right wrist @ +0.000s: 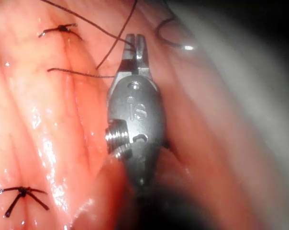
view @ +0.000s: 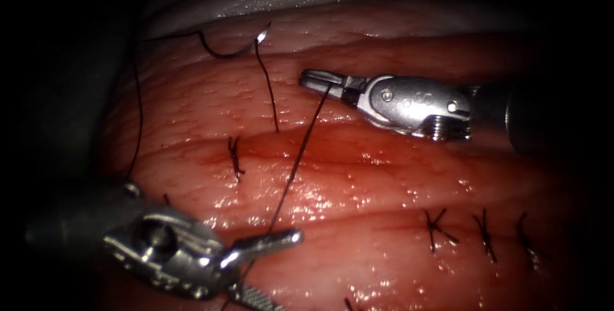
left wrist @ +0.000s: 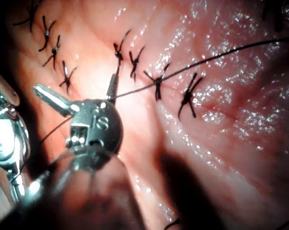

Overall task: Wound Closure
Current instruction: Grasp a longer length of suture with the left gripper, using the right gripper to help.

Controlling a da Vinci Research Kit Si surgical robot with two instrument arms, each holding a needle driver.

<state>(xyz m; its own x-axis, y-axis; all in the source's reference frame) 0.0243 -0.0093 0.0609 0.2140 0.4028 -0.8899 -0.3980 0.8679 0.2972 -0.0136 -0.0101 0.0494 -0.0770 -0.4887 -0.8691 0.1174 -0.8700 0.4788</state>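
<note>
The curved needle (view: 229, 52) lies free on the tissue (view: 396, 176) at the far upper left, held by neither tool; it is also beside the right tool's tip as needle (right wrist: 173, 42). My right tool (view: 315, 80) is shut on the thread (view: 300, 151), seen close as right tool (right wrist: 135, 42). From those jaws the thread runs taut down to my left tool (view: 284, 272). The left tool's jaws stand open with the thread passing between them, as thread (left wrist: 183, 69) crossing left tool (left wrist: 75, 85). Another strand (view: 268, 90) enters the tissue near the cut.
A tied stitch (view: 235, 157) sits left of the taut thread. Three more stitches (view: 484, 234) line the lower right. Red fluid (view: 332, 157) wets the middle of the tissue. A slack thread loop (view: 137, 112) hangs over the tissue's left edge.
</note>
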